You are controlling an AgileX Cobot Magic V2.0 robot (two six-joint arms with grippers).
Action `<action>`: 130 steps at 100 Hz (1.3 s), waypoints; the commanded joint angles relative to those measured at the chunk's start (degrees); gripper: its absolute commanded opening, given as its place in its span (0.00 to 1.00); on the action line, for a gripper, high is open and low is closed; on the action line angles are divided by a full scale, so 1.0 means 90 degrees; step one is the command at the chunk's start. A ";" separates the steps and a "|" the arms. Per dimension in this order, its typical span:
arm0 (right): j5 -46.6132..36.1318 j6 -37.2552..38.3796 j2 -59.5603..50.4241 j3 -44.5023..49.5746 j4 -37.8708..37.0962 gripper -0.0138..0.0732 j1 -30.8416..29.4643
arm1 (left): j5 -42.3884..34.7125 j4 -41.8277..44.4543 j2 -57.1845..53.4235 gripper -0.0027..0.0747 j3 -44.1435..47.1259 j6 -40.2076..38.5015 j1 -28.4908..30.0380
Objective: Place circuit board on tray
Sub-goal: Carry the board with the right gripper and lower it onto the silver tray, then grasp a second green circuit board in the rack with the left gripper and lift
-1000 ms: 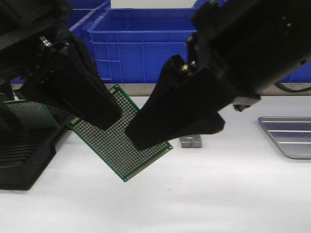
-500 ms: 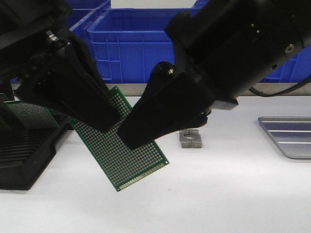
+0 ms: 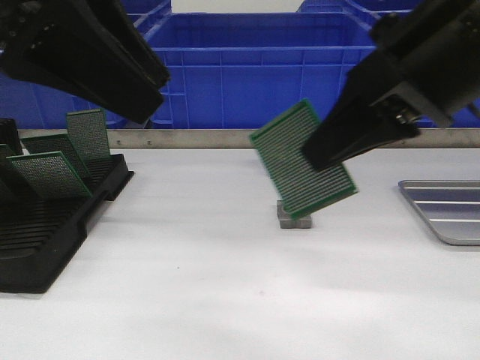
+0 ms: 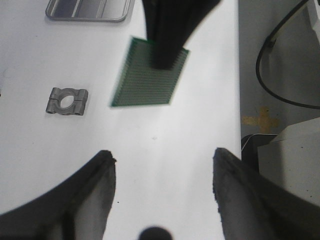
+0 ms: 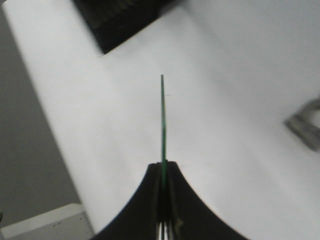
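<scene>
My right gripper (image 3: 311, 161) is shut on a green perforated circuit board (image 3: 300, 161) and holds it tilted in the air above the table's middle. In the right wrist view the board (image 5: 162, 120) shows edge-on between the shut fingers, my right gripper (image 5: 163, 164) clamping its end. In the left wrist view the board (image 4: 148, 75) hangs from the right arm. The silver-grey ribbed tray (image 3: 444, 210) lies at the table's right edge, empty where visible; it also shows in the left wrist view (image 4: 87, 10). My left gripper (image 4: 162, 157) is open and empty, raised at the upper left (image 3: 146, 105).
A black slotted rack (image 3: 45, 232) at the left holds several green boards (image 3: 52, 172). A small grey metal clamp block (image 3: 294, 216) sits on the table under the held board. Blue plastic bins (image 3: 225, 67) stand along the back.
The left gripper let go of the board and rose up and left. The right gripper carried the board right, towards the tray.
</scene>
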 commanded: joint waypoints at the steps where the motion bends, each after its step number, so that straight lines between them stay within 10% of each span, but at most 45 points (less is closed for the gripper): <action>1: 0.0096 0.0019 -0.0150 -0.0214 0.0246 0.08 -0.0809 | 0.0030 -0.0315 -0.0218 0.56 -0.0204 -0.0057 0.0013; 28: -0.1030 0.0019 0.0234 -0.0214 0.0252 0.08 -0.2619 | 0.0039 -0.0387 -0.0218 0.56 -0.0204 -0.0057 0.0013; 65: -0.1677 0.0019 0.1154 -0.0214 0.0355 0.09 -0.2937 | 0.0045 -0.0506 -0.0218 0.56 -0.0204 -0.0057 0.0013; 94: -0.1720 0.0019 0.1119 -0.0299 0.0604 0.76 -0.2937 | 0.0045 -0.0506 -0.0218 0.56 -0.0204 -0.0057 0.0013; 130: -0.1360 0.0019 -0.0163 -0.0329 0.0604 0.78 -0.2937 | -0.0185 -0.0071 -0.0249 0.53 -0.0233 -0.0095 0.0032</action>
